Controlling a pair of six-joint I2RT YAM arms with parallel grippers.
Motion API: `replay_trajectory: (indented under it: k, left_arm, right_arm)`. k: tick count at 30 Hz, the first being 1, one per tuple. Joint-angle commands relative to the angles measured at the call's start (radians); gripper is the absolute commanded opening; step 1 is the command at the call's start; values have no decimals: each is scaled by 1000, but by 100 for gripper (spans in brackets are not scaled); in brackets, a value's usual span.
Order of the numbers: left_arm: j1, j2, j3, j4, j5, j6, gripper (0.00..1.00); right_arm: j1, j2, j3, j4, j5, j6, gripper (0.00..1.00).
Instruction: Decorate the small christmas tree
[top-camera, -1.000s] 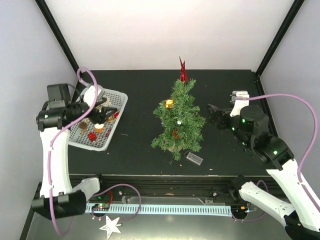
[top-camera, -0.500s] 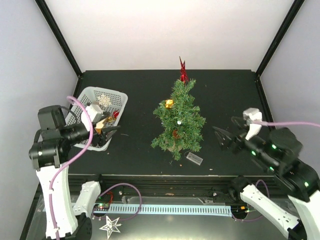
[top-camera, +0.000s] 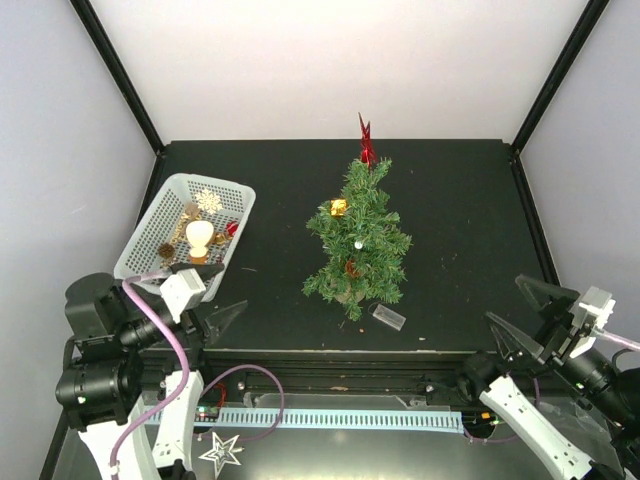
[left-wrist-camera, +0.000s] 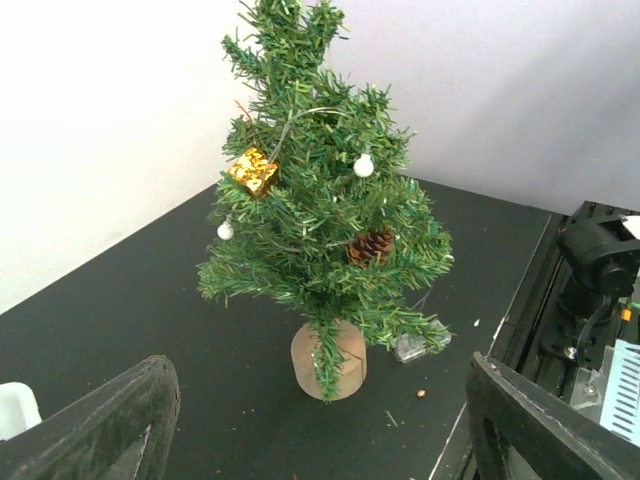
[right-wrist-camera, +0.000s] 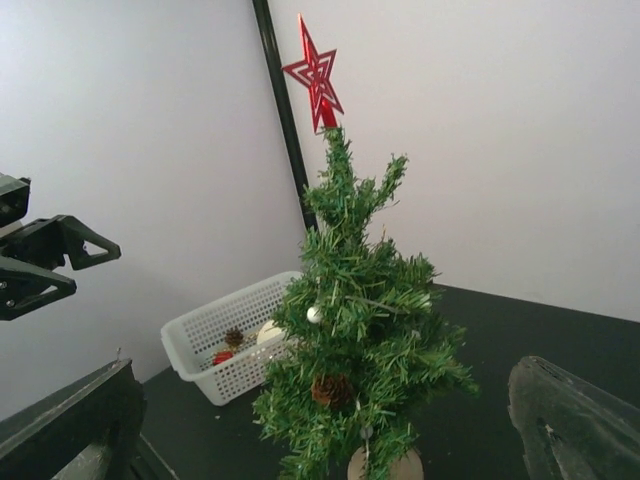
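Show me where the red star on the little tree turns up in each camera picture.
Top external: red star, above centre, on the small christmas tree.
Left wrist: not in it; the treetop is cut off.
Right wrist: upper middle.
Shared landmark: the pine cone low on the tree.

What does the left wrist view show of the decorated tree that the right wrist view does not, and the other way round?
Only the left wrist view shows the gold gift-box ornament and the clear plastic piece lying beside the tree's base. Only the right wrist view shows the red star on the treetop and the ornaments in the white basket. Both show the small christmas tree, its pine cone and a white ball.
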Motion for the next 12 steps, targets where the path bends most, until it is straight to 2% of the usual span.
replay_trajectory:
  k: [1, 12]
  left_arm:
    - [5, -40, -19, -71, 23, -13, 79]
    - [4, -140, -110, -6, 30, -107, 82]
  right_arm:
    - [-3, -37, -33, -40, -41, 28, 100]
    - [-3, -37, -66, -42, -18, 43, 100]
